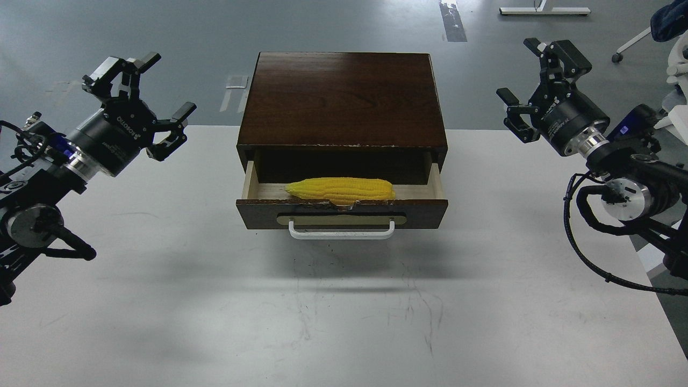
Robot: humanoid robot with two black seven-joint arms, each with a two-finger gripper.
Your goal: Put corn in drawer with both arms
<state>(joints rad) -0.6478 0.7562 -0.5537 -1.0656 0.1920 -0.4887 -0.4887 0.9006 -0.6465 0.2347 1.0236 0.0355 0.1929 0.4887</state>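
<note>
The yellow corn (340, 190) lies on its side inside the open drawer (342, 213) of the dark brown wooden box (342, 97), pointed end to the left. The drawer is pulled partway out, with its white bar handle (341, 233) facing me. My left gripper (141, 92) is open and empty, held in the air left of the box. My right gripper (529, 80) is open and empty, held in the air right of the box. Neither gripper touches the box or the corn.
The box stands at the back middle of a white table (344, 301). The table's right edge runs close under my right arm (623, 177). Grey floor lies behind the table, with a chair base (672, 59) at the far right.
</note>
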